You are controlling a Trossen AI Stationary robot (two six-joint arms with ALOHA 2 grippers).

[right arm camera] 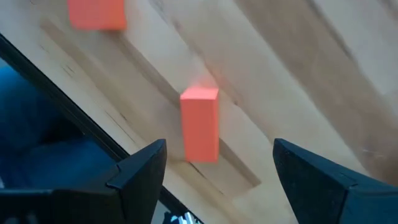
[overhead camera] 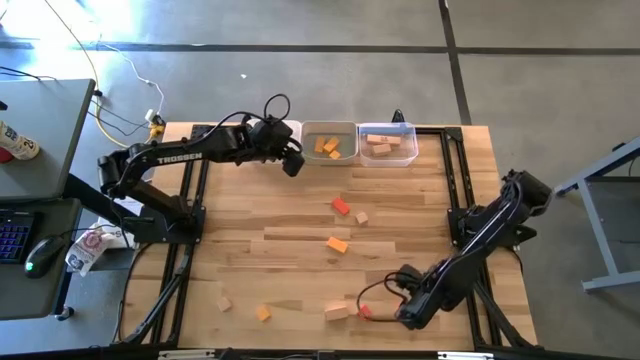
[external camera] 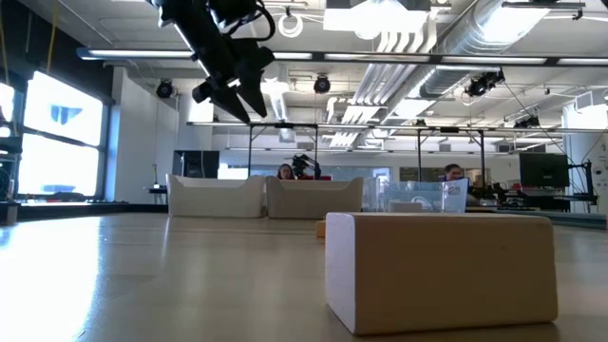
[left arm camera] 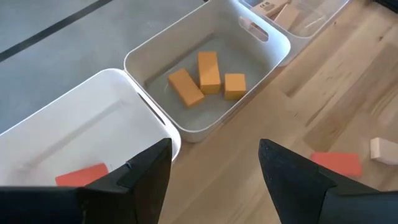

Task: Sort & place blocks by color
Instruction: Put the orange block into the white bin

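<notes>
My left gripper [overhead camera: 293,163] [left arm camera: 214,149] hangs open above the table beside the white bin [left arm camera: 93,124], in which one red block [left arm camera: 81,175] lies. The middle bin [overhead camera: 330,143] holds three orange blocks [left arm camera: 202,78]; the clear bin [overhead camera: 387,143] holds pale wooden pieces. My right gripper [overhead camera: 390,312] [right arm camera: 219,146] is open low at the near edge, its fingers apart above a small red block [right arm camera: 199,124] [overhead camera: 365,311] without touching it. That block rests on the tabletop near another red block, which is next to a pale bar [overhead camera: 336,312].
Loose on the table lie a red block [overhead camera: 341,206], a pale cube [overhead camera: 361,216], an orange block [overhead camera: 337,243], a pale piece [overhead camera: 224,303] and an orange piece [overhead camera: 263,313]. A pale block [external camera: 442,266] fills the low view's foreground. People sit in the room beyond.
</notes>
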